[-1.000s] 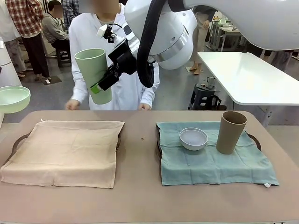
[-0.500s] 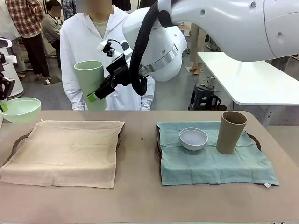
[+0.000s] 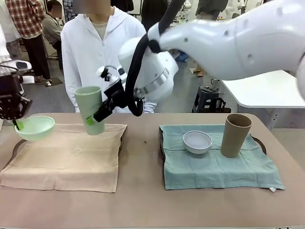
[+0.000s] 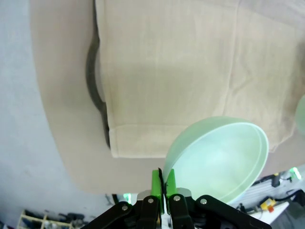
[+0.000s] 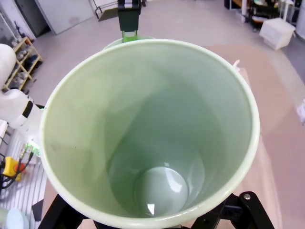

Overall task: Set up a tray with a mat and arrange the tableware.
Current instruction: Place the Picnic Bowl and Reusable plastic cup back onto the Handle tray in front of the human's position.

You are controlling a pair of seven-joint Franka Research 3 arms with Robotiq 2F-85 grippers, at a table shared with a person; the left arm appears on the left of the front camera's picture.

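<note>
My left gripper is shut on the rim of the pale green bowl, holding it just above the far left corner of the beige mat. In the left wrist view the green pads pinch the pale green bowl's edge over the beige mat. My right arm reaches across, its gripper shut on the tall pale green cup, tilted above the mat's far edge. The cup's open mouth faces the right wrist camera. The small white bowl and tall brown cup stand on the teal mat.
A person in a white coat stands at the far side, behind the green cup. Dark tray rims show under both mats, a handle beside the beige one. A white table stands at the back right.
Both arms have come down. The green cup dropped from chest height to just above the beige mat's far edge. The green bowl moved right and lower toward the mat's left corner.
</note>
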